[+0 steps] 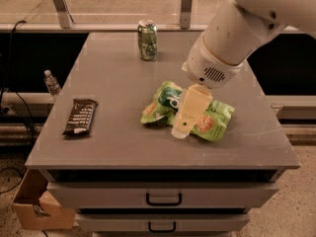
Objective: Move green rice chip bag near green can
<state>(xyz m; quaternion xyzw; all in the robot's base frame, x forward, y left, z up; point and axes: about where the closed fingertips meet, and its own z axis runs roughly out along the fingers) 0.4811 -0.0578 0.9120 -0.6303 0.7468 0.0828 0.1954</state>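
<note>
The green rice chip bag [213,122] lies crumpled on the grey table top [118,93], right of its middle. The green can [147,40] stands upright near the table's far edge, well apart from the bag. My gripper [186,116] hangs from the white arm [232,33] and sits directly over the middle of the bag, covering part of it.
A dark brown chocolate bar wrapper [80,116] lies at the table's left side. A small plastic bottle [51,83] stands beyond the left edge. Drawers with handles [163,199] are below the top. A cardboard box [37,204] sits on the floor at lower left.
</note>
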